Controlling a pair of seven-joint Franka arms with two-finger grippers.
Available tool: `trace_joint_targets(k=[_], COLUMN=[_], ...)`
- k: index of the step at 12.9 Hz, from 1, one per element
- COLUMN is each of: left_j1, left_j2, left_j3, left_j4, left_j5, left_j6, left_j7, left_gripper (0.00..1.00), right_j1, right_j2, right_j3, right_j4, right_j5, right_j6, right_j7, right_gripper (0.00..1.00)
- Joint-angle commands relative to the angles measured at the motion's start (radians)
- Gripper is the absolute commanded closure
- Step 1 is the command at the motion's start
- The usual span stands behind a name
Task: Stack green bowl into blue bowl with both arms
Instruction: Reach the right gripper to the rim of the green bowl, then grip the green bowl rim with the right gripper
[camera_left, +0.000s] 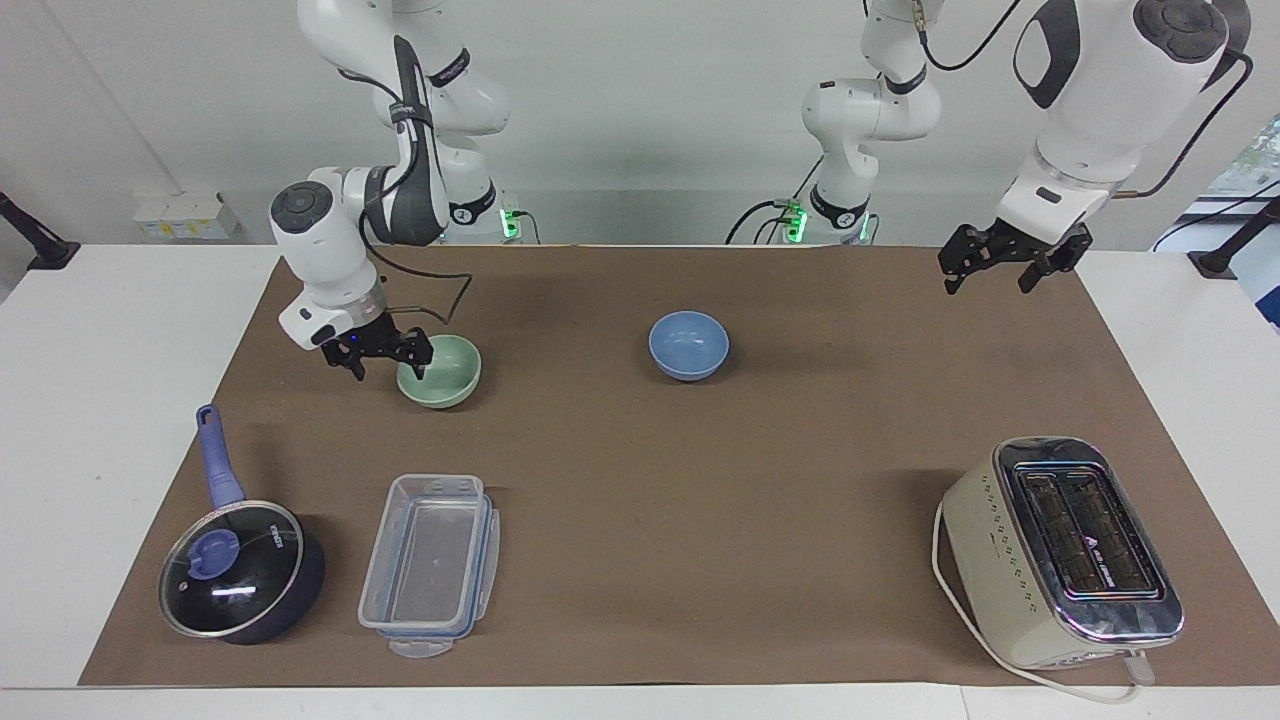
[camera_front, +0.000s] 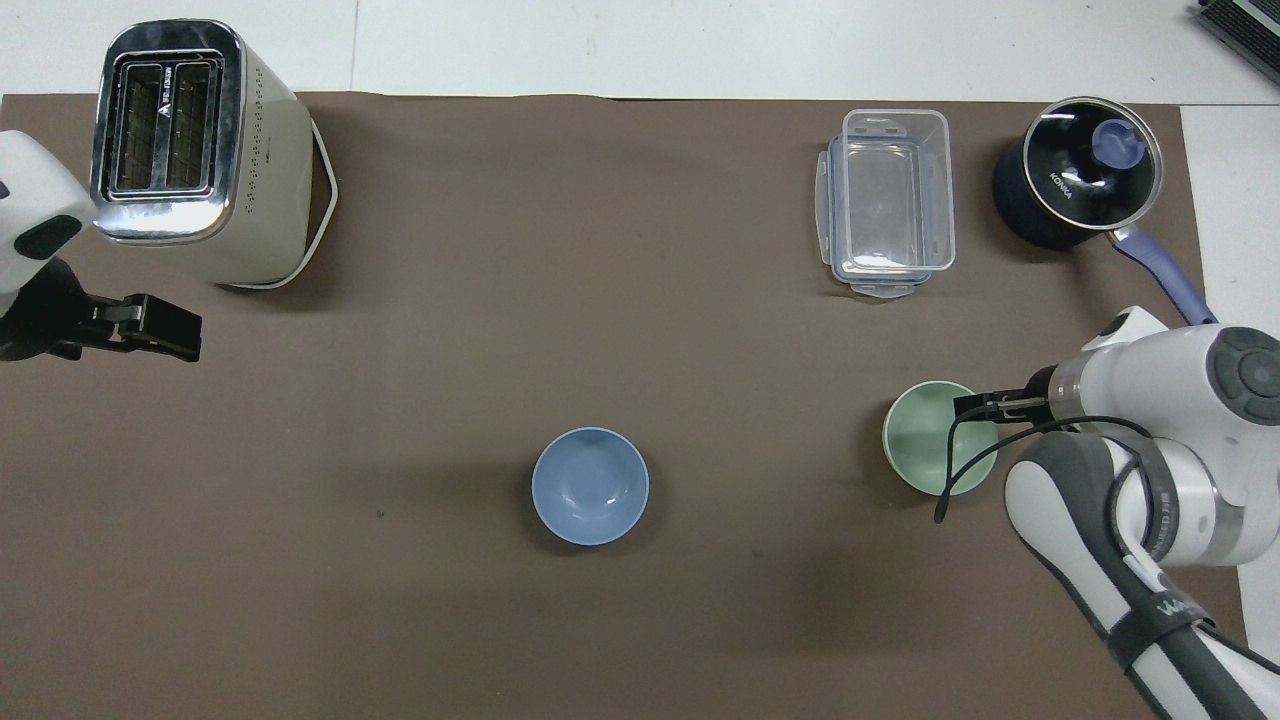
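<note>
The green bowl (camera_left: 447, 372) sits upright on the brown mat toward the right arm's end; it also shows in the overhead view (camera_front: 930, 440). The blue bowl (camera_left: 688, 345) sits upright near the middle of the mat, apart from it, also in the overhead view (camera_front: 590, 486). My right gripper (camera_left: 390, 368) is open and low at the green bowl's rim, on the side toward the right arm's end of the table; one finger is at the rim, and contact is unclear. In the overhead view it (camera_front: 975, 405) overlaps the rim. My left gripper (camera_left: 987, 277) is open, empty and waits raised over the mat's edge.
A cream toaster (camera_left: 1065, 550) stands toward the left arm's end, farther from the robots. A clear plastic container (camera_left: 430, 565) and a dark lidded pot with a blue handle (camera_left: 240, 570) stand farther from the robots than the green bowl.
</note>
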Motion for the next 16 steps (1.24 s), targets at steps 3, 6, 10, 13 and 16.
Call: trace_joint_targets(k=[3, 6, 10, 13, 16], left_j1=[0.007, 0.007, 0.007, 0.007, 0.007], left_j2=[0.005, 0.005, 0.005, 0.005, 0.005], left_j3=[-0.007, -0.007, -0.007, -0.007, -0.007], left_j4=[0.015, 0.015, 0.015, 0.015, 0.015], left_j5=[0.017, 0.017, 0.017, 0.017, 0.017], left_j6=[-0.021, -0.021, -0.021, -0.02, -0.021], left_j7=[0.003, 0.003, 0.003, 0.003, 0.003], left_gripper=[0.0, 0.0, 0.0, 0.0, 0.0], right_j1=[0.015, 0.024, 0.024, 0.026, 0.036], right_j2=[0.014, 0.007, 0.004, -0.038, -0.083], right_j3=[0.003, 0.003, 0.003, 0.009, 0.013], right_j4=[-0.028, -0.039, -0.016, -0.006, 0.024], right_j5=[0.027, 0.027, 0.028, 0.067, 0.071], right_j6=[0.014, 0.001, -0.043, -0.078, -0.126], right_j7=[-0.052, -0.109, -0.107, -0.107, -0.106], right_gripper=[0.2, 0.8, 1.0, 1.0, 1.0])
